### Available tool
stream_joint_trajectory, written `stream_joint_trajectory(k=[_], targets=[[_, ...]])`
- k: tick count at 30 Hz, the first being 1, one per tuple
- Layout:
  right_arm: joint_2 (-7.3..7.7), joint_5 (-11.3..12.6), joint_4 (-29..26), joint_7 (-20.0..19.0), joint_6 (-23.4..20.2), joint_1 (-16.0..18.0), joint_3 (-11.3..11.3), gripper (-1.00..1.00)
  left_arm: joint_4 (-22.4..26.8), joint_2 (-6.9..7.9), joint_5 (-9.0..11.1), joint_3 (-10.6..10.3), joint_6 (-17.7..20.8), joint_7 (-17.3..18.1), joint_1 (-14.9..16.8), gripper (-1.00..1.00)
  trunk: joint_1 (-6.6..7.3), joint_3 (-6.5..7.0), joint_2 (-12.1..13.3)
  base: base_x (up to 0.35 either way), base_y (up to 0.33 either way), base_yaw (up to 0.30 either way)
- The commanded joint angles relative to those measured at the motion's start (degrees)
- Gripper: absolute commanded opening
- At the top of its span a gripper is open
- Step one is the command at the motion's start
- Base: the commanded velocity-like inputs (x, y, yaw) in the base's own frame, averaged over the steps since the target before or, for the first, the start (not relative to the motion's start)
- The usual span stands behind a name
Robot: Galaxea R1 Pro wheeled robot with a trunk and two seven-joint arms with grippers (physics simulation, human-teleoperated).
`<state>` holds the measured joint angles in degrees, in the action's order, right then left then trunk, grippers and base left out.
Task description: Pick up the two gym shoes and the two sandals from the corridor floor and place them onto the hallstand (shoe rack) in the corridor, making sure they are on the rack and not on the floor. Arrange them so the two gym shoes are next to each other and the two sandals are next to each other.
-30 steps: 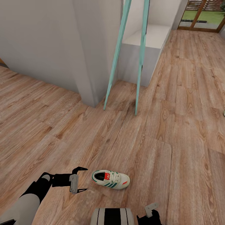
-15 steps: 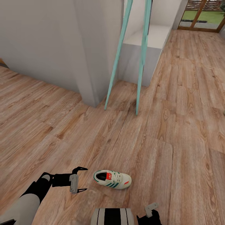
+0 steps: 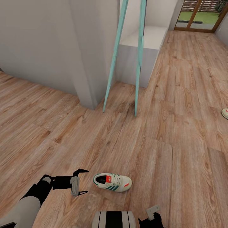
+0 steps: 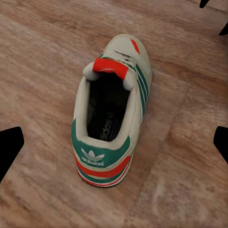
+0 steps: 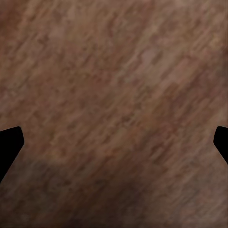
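A cream-white lace-up gym shoe with green side stripes, a red tongue label and a green heel patch (image 3: 112, 182) lies upright on the light brown wood-grain plank floor (image 3: 177, 164), and everything else is placed from it. Just beside its heel, apart from it and not touching, the black left hand (image 3: 83, 182) hovers with its two fingers spread wide open and empty, pointing at the shoe. In the left wrist view the same shoe (image 4: 112, 124) sits between the dark fingertips (image 4: 9, 149) at the edges, heel nearest the camera and toe away, with floor (image 4: 42, 71) all around it. The right hand's body (image 3: 152, 217) shows near the shoe's toe side, closer to the robot; in the right wrist view its dark fingertips (image 5: 8, 145) stand far apart at the edges with bare floor (image 5: 114, 104) between them, so it is open and holds nothing. Well beyond the shoe, two slanted teal poles (image 3: 110, 72) meet the floor beside a grey wall corner (image 3: 91, 53), with a low white unit (image 3: 148, 47) behind them. Far off from the shoe, a second cream shoe's tip (image 3: 225, 113) shows, cut off by the picture's edge.
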<state>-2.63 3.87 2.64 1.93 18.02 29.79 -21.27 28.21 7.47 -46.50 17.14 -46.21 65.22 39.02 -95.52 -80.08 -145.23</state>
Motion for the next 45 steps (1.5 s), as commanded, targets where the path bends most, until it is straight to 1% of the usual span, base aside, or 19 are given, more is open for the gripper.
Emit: stream_joint_trajectory(k=[1,13,25,45], targets=[[0.00,0.00,0.00,0.00,0.00,0.00,0.00,1.00,0.00,0.00,0.00,0.00,0.00,0.00,0.00,1.00,0.00,0.00,0.00,0.000,0.017,-0.015],[0.00,0.00,0.00,0.00,0.00,0.00,0.00,1.00,0.00,0.00,0.00,0.00,0.03,0.00,0.00,1.00,0.00,0.02,0.00,0.000,0.107,-0.005],[0.00,0.00,0.00,0.00,0.00,0.00,0.00,1.00,0.00,0.00,0.00,0.00,0.04,0.00,0.00,1.00,0.00,0.02,0.00,0.003,0.015,0.000],[0.00,0.00,0.00,0.00,0.00,0.00,0.00,1.00,0.00,-0.01,0.04,0.00,0.04,0.00,0.00,1.00,0.00,0.02,0.00,0.066,0.015,0.000]])
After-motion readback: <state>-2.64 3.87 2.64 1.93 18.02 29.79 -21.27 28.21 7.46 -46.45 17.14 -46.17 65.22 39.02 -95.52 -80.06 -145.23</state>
